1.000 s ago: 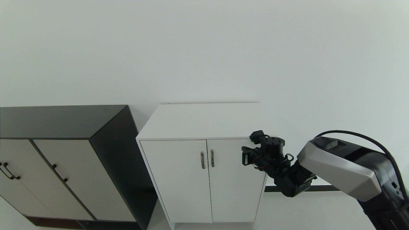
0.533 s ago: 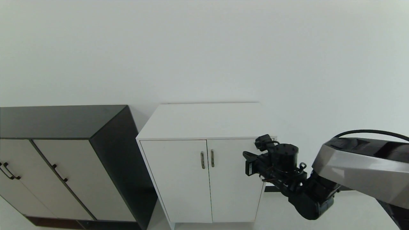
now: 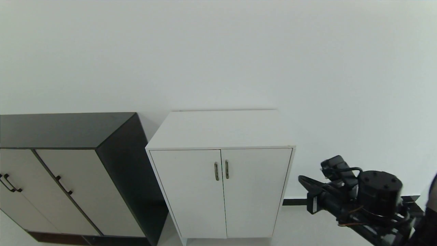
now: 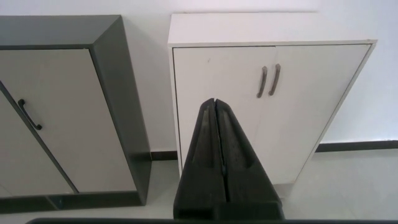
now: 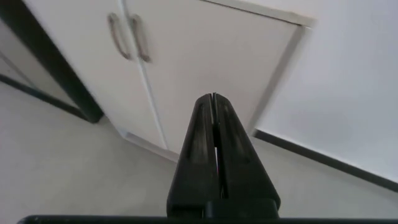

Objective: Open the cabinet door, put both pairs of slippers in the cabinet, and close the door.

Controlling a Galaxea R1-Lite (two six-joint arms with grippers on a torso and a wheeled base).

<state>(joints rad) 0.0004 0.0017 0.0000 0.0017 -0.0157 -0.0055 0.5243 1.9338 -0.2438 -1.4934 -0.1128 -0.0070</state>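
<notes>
A white two-door cabinet (image 3: 222,191) stands against the wall with both doors shut; its two metal handles (image 3: 221,170) sit side by side at the middle seam. My right gripper (image 3: 309,188) hangs to the right of the cabinet, off its right edge, fingers pressed together and holding nothing. In the right wrist view the shut gripper (image 5: 214,102) points at the lower right part of the cabinet (image 5: 205,68). The left gripper (image 4: 214,107) is shut and empty, facing the cabinet front (image 4: 267,106) from a distance.
A black cabinet with pale doors (image 3: 68,184) stands just left of the white one. Open pale floor (image 5: 74,168) lies in front of both. A dark baseboard (image 3: 293,201) runs along the wall on the right.
My right arm has drawn back to the right and up, from in front of the cabinet's right door to beside its right edge. The cabinet doors stay shut.
</notes>
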